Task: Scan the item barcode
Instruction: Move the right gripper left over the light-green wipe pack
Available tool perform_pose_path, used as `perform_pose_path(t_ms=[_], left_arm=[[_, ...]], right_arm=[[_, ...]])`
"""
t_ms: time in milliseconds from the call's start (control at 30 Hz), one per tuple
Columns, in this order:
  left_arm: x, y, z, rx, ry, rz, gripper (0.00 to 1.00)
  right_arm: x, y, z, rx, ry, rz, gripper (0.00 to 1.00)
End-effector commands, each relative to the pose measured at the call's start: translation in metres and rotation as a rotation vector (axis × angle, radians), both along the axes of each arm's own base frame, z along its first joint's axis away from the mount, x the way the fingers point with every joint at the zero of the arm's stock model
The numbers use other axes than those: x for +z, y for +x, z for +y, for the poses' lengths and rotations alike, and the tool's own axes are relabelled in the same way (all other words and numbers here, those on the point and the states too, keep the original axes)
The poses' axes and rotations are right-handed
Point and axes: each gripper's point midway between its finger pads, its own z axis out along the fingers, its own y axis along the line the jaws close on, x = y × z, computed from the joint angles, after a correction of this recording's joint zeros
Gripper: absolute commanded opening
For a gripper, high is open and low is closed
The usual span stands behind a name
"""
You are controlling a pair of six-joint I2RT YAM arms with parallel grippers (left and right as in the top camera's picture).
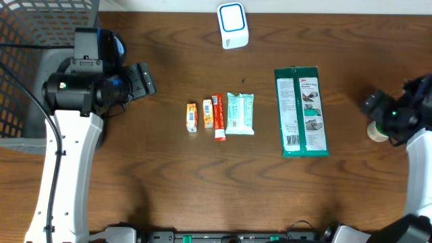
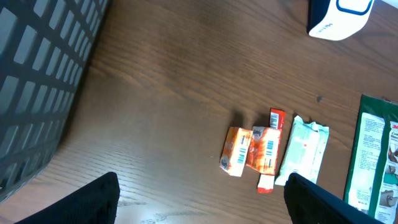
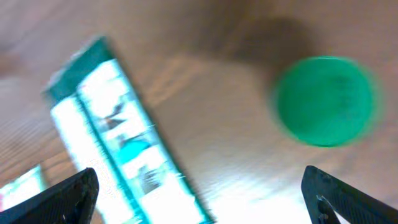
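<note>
With left gripper (image 2: 199, 204) and right gripper (image 3: 202, 202) both wide open and empty, the flat green package (image 1: 302, 111) looks light and bendable, best pinched at a long edge.

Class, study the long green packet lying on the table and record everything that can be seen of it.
The long green packet is a flat rectangle, glossy like plastic film. A dark green border surrounds white printed panels with small pictures, and a red logo sits near the top right in the overhead view. What looks like a barcode sits near its lower left corner. It lies flat on the wooden table, to the right of the pale teal pouch, and nothing else touches it.
</note>
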Motion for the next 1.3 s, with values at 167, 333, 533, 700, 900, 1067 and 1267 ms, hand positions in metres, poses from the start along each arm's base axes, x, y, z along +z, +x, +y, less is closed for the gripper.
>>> perform_pose_path(t_ms=[167, 333, 533, 700, 900, 1067, 1267], left_arm=[[0.001, 0.002, -0.001, -0.006, 0.001, -0.002, 0.85], [0.001, 0.002, -0.001, -0.006, 0.001, -0.002, 0.85], [0.001, 0.002, -0.001, -0.006, 0.001, -0.002, 0.85], [0.001, 0.002, -0.001, -0.006, 0.001, -0.002, 0.85], [0.001, 0.002, -0.001, -0.006, 0.001, -0.002, 0.85], [0.001, 0.002, -0.001, -0.006, 0.001, -0.002, 0.85], [0.001, 0.002, -0.001, -0.006, 0.001, -0.002, 0.85]], right_arm=[[-0.021, 0.009, 0.088, 0.276, 0.051, 0.058, 0.99], [-0.050, 0.016, 0.137, 0.478, 0.015, 0.104, 0.99], [-0.081, 0.027, 0.197, 0.645, 0.008, 0.116, 0.99], [-0.098, 0.031, 0.254, 0.790, -0.001, 0.082, 0.99], [-0.107, 0.026, 0.318, 0.946, -0.019, 0.013, 0.99], [-0.118, 0.028, 0.338, 0.971, -0.163, -0.020, 0.99], [-0.116, 0.048, 0.324, 0.876, -0.399, -0.069, 0.99]])
